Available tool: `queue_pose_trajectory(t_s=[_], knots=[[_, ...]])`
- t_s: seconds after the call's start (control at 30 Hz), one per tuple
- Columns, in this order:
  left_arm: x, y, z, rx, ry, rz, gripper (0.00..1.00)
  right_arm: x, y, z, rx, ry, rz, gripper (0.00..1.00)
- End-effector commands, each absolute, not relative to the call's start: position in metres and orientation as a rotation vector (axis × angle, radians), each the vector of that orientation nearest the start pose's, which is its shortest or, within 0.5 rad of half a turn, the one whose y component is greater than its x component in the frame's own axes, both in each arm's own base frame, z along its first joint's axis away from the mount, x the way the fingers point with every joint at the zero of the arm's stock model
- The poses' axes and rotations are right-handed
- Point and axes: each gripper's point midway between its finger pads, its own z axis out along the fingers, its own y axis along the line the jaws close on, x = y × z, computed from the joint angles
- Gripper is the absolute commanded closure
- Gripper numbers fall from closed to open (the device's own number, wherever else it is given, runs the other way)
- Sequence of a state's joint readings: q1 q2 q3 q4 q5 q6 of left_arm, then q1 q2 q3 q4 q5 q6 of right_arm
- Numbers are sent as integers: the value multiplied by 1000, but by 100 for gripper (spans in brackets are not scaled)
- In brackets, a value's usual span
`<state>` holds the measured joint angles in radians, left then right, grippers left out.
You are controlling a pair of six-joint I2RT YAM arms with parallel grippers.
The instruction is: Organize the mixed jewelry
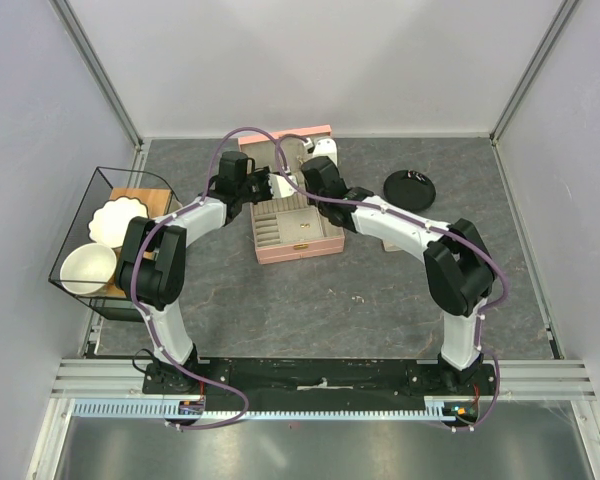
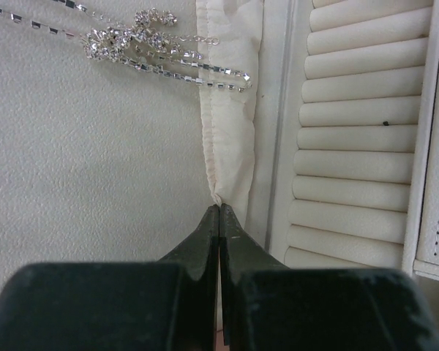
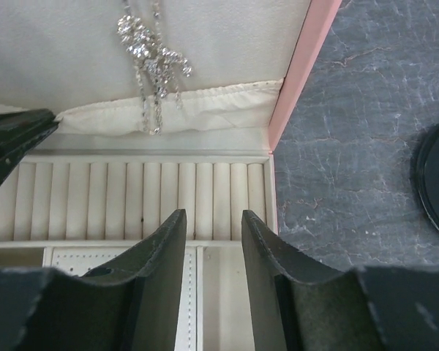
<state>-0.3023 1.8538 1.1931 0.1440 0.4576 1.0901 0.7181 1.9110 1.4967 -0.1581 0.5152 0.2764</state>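
A pink jewelry box [image 1: 300, 252] stands open in the middle of the table, its lid upright. A sparkling silvery chain piece of the mixed jewelry [image 2: 132, 40] [image 3: 150, 58] lies against the lid's cream lining, its end over the fabric pocket [image 2: 230, 110] [image 3: 197, 108]. My left gripper [image 2: 219, 208] [image 1: 265, 185] is shut, and its tips pinch the pocket's gathered hem. My right gripper [image 3: 214, 213] [image 1: 292, 180] hangs open over the ring rolls [image 3: 132, 201] with nothing between its fingers. A tiny gold piece [image 1: 302, 231] lies in a box compartment. Another bit [image 1: 360, 298] lies on the table.
A round black disc [image 1: 409, 188] [image 3: 435, 175] lies right of the box. At the left, a black wire frame [image 1: 72, 228] holds a white scalloped dish [image 1: 117, 220] and a white bowl [image 1: 88, 270]. White walls enclose the grey stone-patterned table.
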Motion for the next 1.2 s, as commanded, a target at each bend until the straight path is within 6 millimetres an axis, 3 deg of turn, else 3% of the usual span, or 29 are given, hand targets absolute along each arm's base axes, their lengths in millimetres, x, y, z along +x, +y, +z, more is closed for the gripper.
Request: queue_pose_trajectory(t_s=[0.0, 0.4, 1.17], knots=[[484, -214, 147, 1465, 1328, -80, 98, 475, 298, 180, -60, 1961, 159, 56], [479, -219, 147, 1451, 1330, -134, 99, 502, 324, 196, -48, 1877, 283, 55], [467, -225, 151, 1445, 1317, -185, 98, 527, 342, 190, -40, 1846, 346, 55]])
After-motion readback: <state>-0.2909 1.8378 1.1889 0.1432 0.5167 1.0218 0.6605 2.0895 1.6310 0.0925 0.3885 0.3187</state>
